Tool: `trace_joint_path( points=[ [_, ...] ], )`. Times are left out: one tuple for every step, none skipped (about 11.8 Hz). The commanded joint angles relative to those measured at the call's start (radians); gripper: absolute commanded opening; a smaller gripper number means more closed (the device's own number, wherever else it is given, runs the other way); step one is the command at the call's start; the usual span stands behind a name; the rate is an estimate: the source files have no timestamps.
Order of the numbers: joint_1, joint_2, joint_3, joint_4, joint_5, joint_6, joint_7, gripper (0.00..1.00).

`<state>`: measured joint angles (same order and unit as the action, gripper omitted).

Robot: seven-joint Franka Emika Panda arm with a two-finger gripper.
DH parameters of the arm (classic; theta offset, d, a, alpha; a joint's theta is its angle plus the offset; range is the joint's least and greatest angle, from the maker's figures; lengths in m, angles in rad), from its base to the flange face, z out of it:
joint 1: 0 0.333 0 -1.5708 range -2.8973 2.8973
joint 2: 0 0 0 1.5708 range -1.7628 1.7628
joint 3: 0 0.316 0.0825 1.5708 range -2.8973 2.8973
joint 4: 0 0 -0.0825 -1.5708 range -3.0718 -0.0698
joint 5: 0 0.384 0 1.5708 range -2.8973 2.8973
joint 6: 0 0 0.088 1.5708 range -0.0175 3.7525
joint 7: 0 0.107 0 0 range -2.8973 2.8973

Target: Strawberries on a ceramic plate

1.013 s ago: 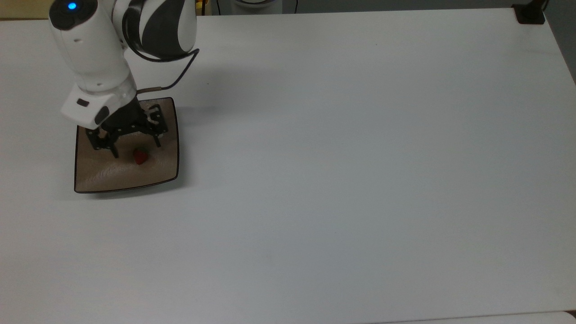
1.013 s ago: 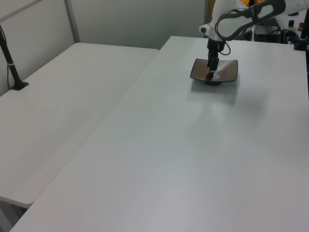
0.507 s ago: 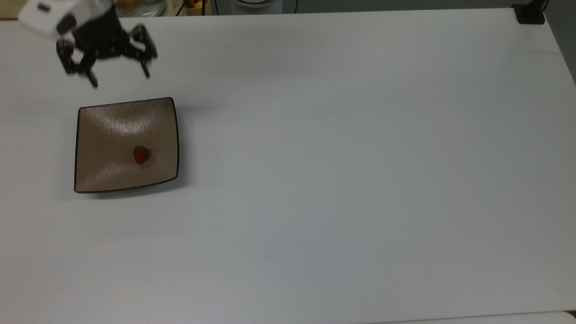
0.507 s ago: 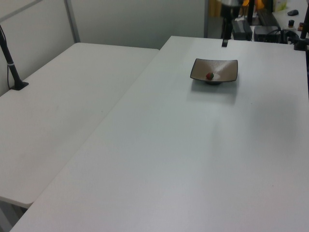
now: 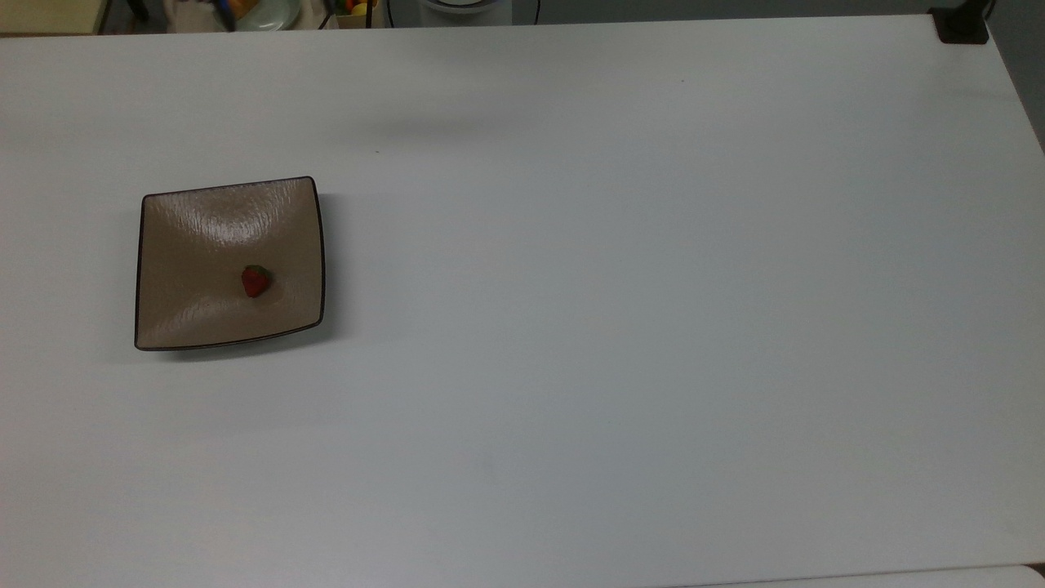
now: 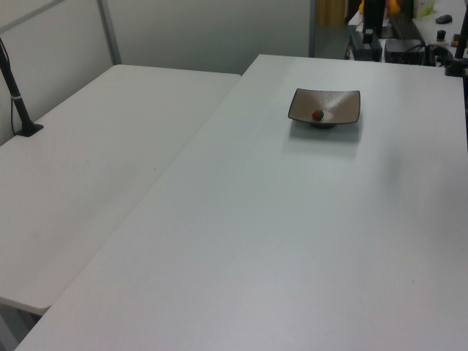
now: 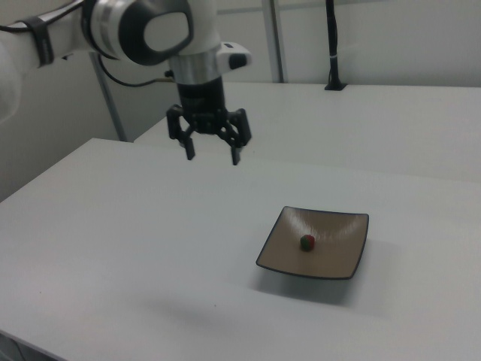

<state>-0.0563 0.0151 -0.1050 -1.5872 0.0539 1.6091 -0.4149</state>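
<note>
Top view: strawberry (image 5: 255,281) lies on the ceramic plate (image 5: 188,245), a little toward the top view's right of the plate's middle and nearer its lower edge, red body with green cap, loose, nothing touching it. Same in the left view, strawberry (image 6: 317,115) sits inside the plate (image 6: 344,110), and in the right view strawberry (image 7: 307,242) rests near the middle of the plate (image 7: 331,256). Plate is square, tan-brown, dark rim, flat on the white worktop (image 5: 612,327), near the top view's left side. Rest of the worktop around it is bare.

Tool (image 7: 211,156) hangs in the air in the right view, well apart from the plate, up and toward the right view's left of it, fingers spread apart, nothing between them. Arm (image 7: 143,30) reaches in from the right view's upper left.

Progress call: the placement looks done, fruit on the plate and released. Only one strawberry visible, no others on the worktop to fetch. Nothing obvious left except the arm parking clear. Fruit looks settled on the shallow dish; low risk of rolling off.
</note>
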Motion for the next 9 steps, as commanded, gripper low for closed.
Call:
trace_joint_path(
  points=[
    [0.094,-0.037,0.007,-0.025,0.017,-0.031,0.175,1.0],
    [0.108,-0.031,0.051,-0.026,0.014,-0.025,0.238,1.0],
    [0.108,-0.024,0.089,-0.031,0.012,0.007,0.292,1.0],
    [0.113,-0.024,0.112,-0.039,0.009,0.038,0.313,1.0],
    [0.122,-0.026,0.125,-0.055,0.006,0.073,0.329,1.0],
    [0.125,-0.026,0.126,-0.057,0.006,0.081,0.331,1.0],
    [0.125,-0.024,0.126,-0.06,0.015,0.081,0.332,1.0],
    [0.125,-0.024,0.125,-0.062,0.015,0.08,0.332,1.0],
    [0.125,-0.026,0.125,-0.062,0.015,0.078,0.331,1.0]
  ],
)
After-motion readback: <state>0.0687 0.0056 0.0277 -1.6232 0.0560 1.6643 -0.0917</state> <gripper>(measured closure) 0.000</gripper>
